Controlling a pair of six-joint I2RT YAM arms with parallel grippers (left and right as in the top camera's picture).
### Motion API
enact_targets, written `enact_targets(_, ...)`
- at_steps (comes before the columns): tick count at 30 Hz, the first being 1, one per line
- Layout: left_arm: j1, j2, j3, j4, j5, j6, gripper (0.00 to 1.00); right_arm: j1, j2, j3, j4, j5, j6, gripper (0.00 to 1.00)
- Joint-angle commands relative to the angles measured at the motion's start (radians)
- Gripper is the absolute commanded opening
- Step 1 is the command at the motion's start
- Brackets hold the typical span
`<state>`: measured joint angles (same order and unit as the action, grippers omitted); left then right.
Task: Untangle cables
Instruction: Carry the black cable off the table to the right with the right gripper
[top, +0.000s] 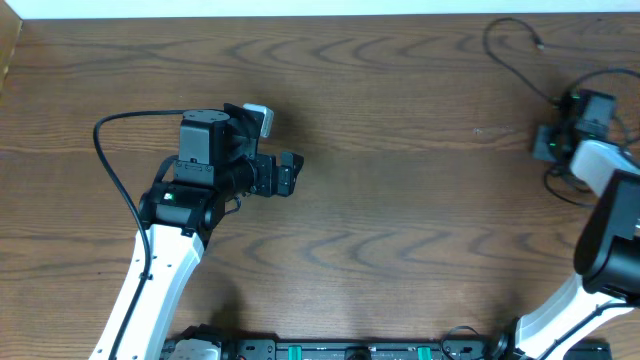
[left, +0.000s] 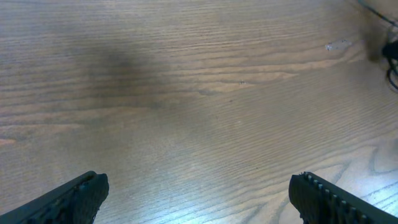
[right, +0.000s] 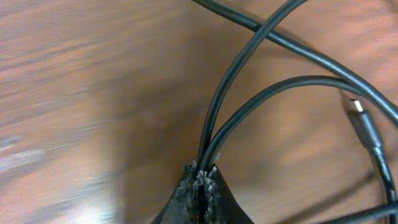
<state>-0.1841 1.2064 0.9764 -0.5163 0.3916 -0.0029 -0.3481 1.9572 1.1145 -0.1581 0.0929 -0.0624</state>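
At right, we find the right gripper (right: 200, 179) clamped on black cable (right: 216, 102) strands; left gripper (left: 199, 196) spread wide, empty; a cable end in view.

I work over a brown wooden table (top: 400, 220) with wavy grain. A small pale scuff (left: 339, 45) marks it; a white strip (top: 300, 8) borders its far edge.

Robotics lab bench, going by the fittings: a bare wood-grain counter (top: 400, 220) with two white-and-black robot arms, the left arm (top: 165, 265) and the right arm (top: 610, 240), rising from the counter's near edge. A black mounting rail (top: 330, 351) with green fittings runs along that same edge. A thick black lead (top: 108, 165) loops from the left arm over the counter's left part.
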Motion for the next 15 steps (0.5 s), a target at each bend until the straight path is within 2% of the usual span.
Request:
enact_targets(1,0.003,0.004,-0.004,0.0,0.012,0.006,0.98,-0.095,0.02,-0.013,0.014,0.019,0.087,0.01)
enact_targets(10,0.003,0.004,-0.004,0.0,0.012,0.006,0.97,-0.288,0.02,-0.013,0.026,-0.1,0.175,0.01)
enact_targets(15,0.003,0.004,-0.004,0.0,0.012,0.006,0.97,-0.332,0.02,-0.013,0.038,-0.218,0.181,0.01)
